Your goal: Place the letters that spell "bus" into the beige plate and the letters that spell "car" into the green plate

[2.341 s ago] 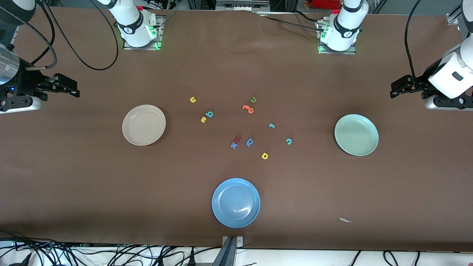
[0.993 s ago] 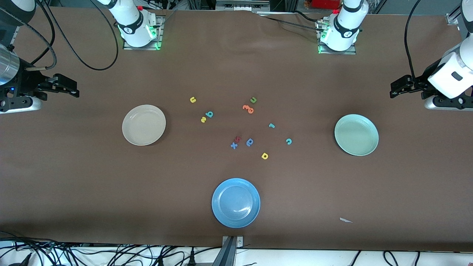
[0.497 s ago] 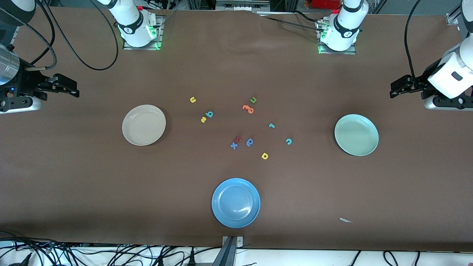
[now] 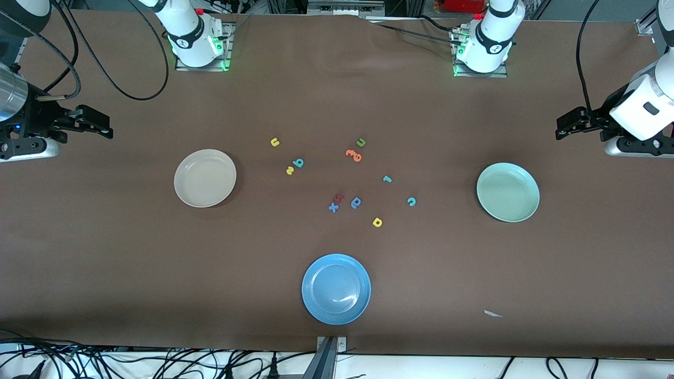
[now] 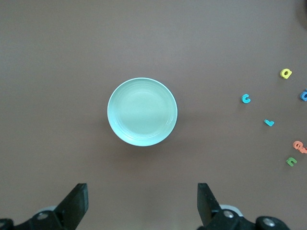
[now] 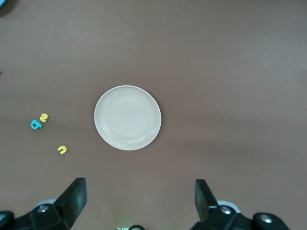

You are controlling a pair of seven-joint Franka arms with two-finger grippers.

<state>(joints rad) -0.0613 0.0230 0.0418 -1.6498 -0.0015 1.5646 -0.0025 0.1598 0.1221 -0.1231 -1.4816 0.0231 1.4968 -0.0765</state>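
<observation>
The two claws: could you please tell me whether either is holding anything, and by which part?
Nothing is held. The left claw and the right claw are both open and empty, up over the table ends.

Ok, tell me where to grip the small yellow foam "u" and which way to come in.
Come straight down: the small yellow foam "u" lies flat on the brown table, standing clear of other letters. Probably pinch across its two outer edges with the open right gripper.
</observation>
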